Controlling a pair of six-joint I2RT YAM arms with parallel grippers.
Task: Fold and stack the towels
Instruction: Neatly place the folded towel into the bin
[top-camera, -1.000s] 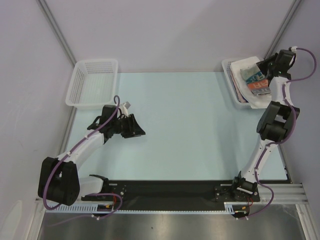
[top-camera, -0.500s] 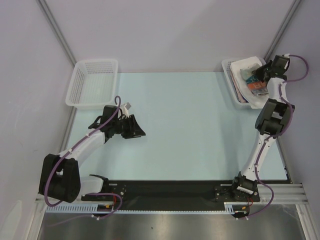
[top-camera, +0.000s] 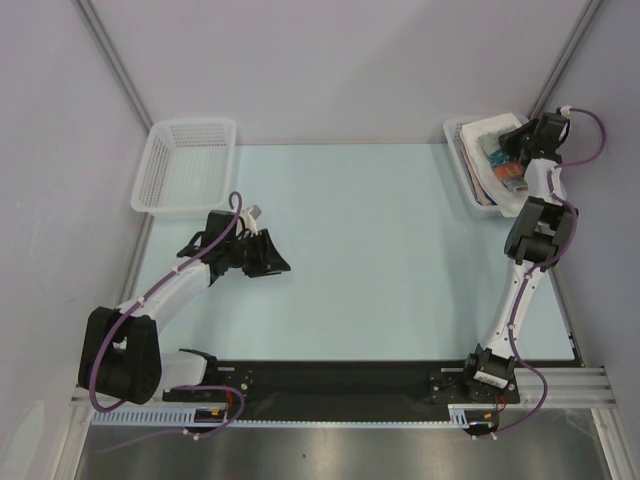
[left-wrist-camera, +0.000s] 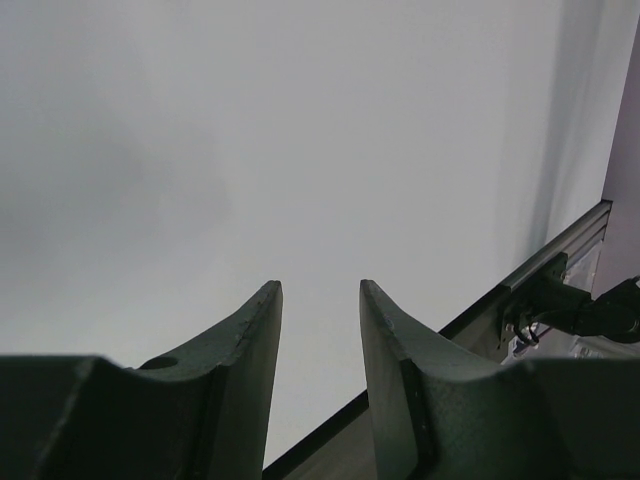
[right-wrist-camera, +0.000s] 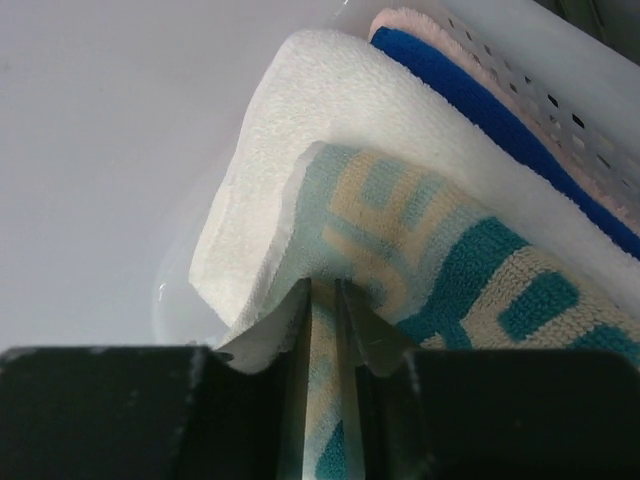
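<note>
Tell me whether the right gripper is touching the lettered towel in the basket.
Touching. The right wrist view shows the right gripper starting to open at the lettered towel, with no cloth pinched between its fingers.

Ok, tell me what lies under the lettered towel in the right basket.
Beneath the lettered towel: a white towel, then a blue towel and a pinkish towel by the basket wall. Anything lower is covered.

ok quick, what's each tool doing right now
left tool: open, holding nothing
right tool: nearly closed and opening at the lettered towel, holding nothing
</note>
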